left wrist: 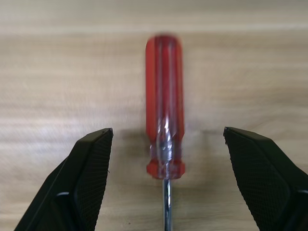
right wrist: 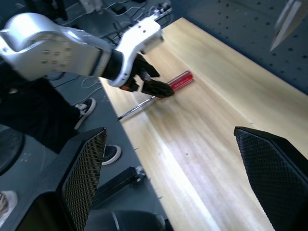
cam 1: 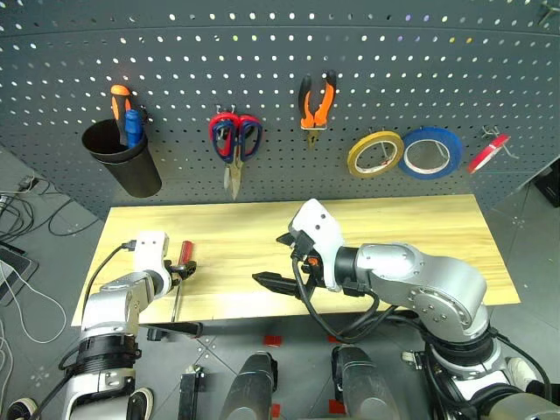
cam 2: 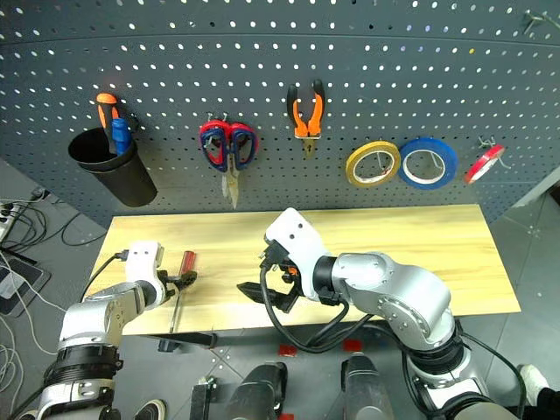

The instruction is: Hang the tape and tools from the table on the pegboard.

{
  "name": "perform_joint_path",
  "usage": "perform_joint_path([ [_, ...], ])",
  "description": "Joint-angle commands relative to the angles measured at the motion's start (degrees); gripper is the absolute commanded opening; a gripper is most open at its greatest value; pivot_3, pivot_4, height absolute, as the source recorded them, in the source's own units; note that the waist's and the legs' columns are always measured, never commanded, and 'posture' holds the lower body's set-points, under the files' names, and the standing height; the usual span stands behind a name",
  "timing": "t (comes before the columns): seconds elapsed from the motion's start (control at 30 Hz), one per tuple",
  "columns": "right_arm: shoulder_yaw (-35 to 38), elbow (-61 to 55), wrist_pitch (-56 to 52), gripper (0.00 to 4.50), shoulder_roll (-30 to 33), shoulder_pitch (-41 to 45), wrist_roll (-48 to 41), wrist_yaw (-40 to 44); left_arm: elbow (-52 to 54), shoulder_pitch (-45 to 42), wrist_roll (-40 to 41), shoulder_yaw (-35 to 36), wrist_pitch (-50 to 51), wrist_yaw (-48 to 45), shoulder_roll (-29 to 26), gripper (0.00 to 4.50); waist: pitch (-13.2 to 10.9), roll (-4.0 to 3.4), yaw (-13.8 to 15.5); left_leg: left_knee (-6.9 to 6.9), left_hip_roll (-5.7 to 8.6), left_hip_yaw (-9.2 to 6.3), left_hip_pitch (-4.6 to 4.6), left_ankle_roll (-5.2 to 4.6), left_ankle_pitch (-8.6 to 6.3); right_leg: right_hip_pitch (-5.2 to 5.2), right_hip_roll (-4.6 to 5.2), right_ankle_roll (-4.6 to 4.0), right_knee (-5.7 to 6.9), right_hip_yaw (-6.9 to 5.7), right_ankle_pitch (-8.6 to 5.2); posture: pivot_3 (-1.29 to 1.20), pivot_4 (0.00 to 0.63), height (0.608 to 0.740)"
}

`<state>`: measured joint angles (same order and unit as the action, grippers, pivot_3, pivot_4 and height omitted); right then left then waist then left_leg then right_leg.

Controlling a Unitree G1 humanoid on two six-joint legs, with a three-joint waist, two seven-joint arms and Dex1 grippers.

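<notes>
The red-handled screwdriver (cam 1: 180,267) lies at the bench's (cam 1: 411,236) left front corner, handle toward the pegboard (cam 1: 280,79), shaft reaching over the front edge. The left hand (cam 1: 181,275) sits low at the handle. The left wrist view shows what the head views cannot: its two black fingers (left wrist: 84,180) stand apart on either side of the handle base, not touching it. The right hand (cam 1: 282,262) hovers over the bench's middle front, fingers spread wide and empty; the right wrist view looks along the bench at the left hand and the screwdriver. The head views take in the pegboard, where the orange-and-black pliers (cam 1: 316,101), the yellow tape ring (cam 1: 374,154), red-handled scissors (cam 1: 234,144), a blue roll (cam 1: 430,151) and a black cup (cam 1: 122,157) hang.
</notes>
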<state>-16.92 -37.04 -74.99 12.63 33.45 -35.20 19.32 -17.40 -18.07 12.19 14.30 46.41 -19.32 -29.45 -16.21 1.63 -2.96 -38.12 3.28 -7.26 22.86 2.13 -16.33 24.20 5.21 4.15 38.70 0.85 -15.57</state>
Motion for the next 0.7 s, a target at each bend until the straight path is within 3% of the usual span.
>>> perform_joint_path([
  [0.03,1.03,-2.56,-1.25,4.5,-0.78,1.27,-1.42,-0.39,-3.04,-1.22,-0.87,-0.4,0.32,0.26,-0.99,3.88,-0.25,0.0,-0.28,0.0,0.0,0.0,0.01,0.0,0.0,0.02,0.0,0.0,0.0,0.0,0.0,-0.08,0.357,0.74],
  [0.07,1.07,-2.63,-1.47,4.5,-0.86,1.36,-1.46,-0.41,-4.08,-1.75,-1.02,-0.45,0.23,0.54,-0.94,3.88,-0.31,-0.02,-0.28,0.01,0.0,0.01,0.02,0.0,0.0,0.02,0.0,0.0,-0.01,0.01,0.0,-0.08,0.357,0.74],
  [0.17,2.07,-2.51,-2.54,4.5,-1.65,1.47,-2.23,-0.55,-8.1,-3.77,-1.91,-1.26,-0.1,0.69,-1.07,3.31,-0.31,-0.02,-0.36,0.02,0.0,0.01,0.01,0.0,0.0,0.04,0.01,0.0,0.02,0.0,0.0,-0.09,0.348,0.74],
  [0.43,2.56,-1.46,-0.97,4.5,0.23,2.27,-1.83,0.41,-12.79,-5.24,-3.2,-1.95,-4.31,-0.26,-1.54,0.9,-0.24,-0.04,-0.46,0.03,0.02,0.03,-0.02,0.02,0.01,0.04,0.04,0.0,0.03,0.02,0.0,-0.11,0.303,0.74],
  [0.7,4.08,-2.89,14.96,4.5,5.96,1.51,1.24,6.08,12.14,4.71,-2.38,-2.39,-6.16,-3.12,-3.53,0.9,0.18,0.29,-0.5,0.08,0.0,0.04,0.12,0.32,0.18,0.17,0.05,0.01,-0.09,0.03,0.0,-0.09,0.194,0.74],
])
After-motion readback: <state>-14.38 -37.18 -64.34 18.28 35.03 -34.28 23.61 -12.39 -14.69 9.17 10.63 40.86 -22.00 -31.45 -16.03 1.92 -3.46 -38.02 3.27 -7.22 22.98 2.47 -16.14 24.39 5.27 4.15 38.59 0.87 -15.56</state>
